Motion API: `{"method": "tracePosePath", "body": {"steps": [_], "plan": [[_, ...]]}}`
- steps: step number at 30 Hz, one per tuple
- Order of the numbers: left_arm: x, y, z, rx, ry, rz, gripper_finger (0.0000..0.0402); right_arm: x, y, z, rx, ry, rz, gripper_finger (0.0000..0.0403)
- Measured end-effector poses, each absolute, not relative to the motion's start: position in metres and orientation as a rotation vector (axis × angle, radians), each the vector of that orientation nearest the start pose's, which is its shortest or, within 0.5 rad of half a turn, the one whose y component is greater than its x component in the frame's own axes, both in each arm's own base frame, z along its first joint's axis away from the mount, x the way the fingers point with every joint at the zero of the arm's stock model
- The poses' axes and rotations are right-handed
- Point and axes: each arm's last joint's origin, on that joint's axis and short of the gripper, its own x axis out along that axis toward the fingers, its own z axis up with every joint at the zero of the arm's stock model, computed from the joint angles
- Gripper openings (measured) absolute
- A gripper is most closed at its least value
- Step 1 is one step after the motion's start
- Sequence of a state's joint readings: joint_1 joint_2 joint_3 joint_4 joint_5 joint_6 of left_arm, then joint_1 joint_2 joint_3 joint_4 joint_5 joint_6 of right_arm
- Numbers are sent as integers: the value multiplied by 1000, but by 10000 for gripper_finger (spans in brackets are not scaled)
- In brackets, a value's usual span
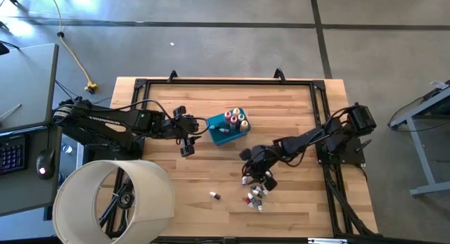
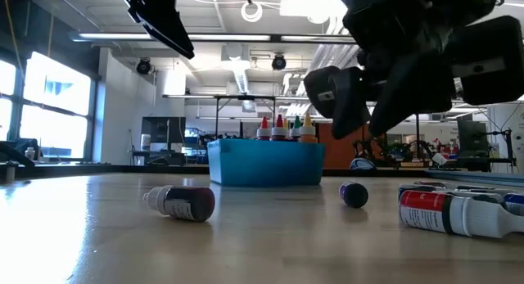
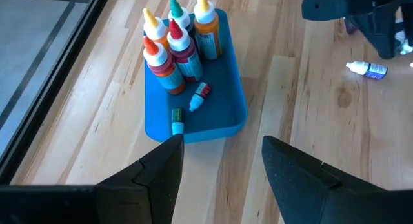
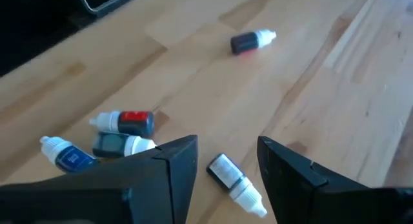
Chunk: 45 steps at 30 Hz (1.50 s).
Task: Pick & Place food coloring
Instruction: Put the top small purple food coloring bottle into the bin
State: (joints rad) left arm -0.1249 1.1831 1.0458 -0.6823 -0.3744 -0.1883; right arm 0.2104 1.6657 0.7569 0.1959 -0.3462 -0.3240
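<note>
1. Food coloring vials lie loose under my right gripper [image 4: 226, 162], whose fingers are spread with nothing between them, hanging above the table [image 1: 176, 103] at about 5 o'clock from the table's middle in the high view.
2. Just beyond my right fingertips a white-capped vial [image 4: 235, 179] lies on its side on the wood.
3. Beside it a red-labelled vial [image 4: 126, 121], a grey one [image 4: 119, 145] and a blue-labelled one [image 4: 64, 154] lie close together, the red and grey ones touching.
4. Farther off, alone, a dark vial [image 4: 251, 41] lies on its side; in the high view it sits at roughly 9 o'clock from the cluster, well apart from it.
5. My left gripper [image 3: 219, 161] is also released and holds nothing, hovering just beside the blue tub [image 3: 227, 75], at 9 o'clock from it in the high view.
6. Five squeeze bottles [image 3: 177, 37] stand upright, packed together at one end of the tub, with yellow, green, orange and red caps.
7. Two small vials [image 3: 199, 97] lie flat on the tub's floor near the end closest to my left fingers.
8. The tub sits near the table's middle, at about 11 o'clock from my right gripper.
</note>
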Motion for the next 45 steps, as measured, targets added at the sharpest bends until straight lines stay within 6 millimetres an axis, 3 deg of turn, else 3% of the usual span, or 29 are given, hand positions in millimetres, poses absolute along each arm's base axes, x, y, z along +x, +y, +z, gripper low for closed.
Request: {"method": "tracePosePath", "body": {"steps": [7,13,18,29,38,43,45], "plan": [[236,-19,306,21,755,308,204,310,77,122,-277,657,671,162],[238,-19,307,15,734,306,204,326,78,119,-306,687,684,163],[238,-19,307,16,736,306,204,322,72,113,-336,790,705,163],[237,-19,307,16,737,306,204,331,61,93,-297,790,686,147],[237,-19,307,18,742,307,204,334,61,96,-253,775,619,68],[237,-19,307,18,742,307,204,339,59,110,-254,695,513,64],[237,-19,307,18,742,307,204,346,57,124,-314,632,426,72]]}}
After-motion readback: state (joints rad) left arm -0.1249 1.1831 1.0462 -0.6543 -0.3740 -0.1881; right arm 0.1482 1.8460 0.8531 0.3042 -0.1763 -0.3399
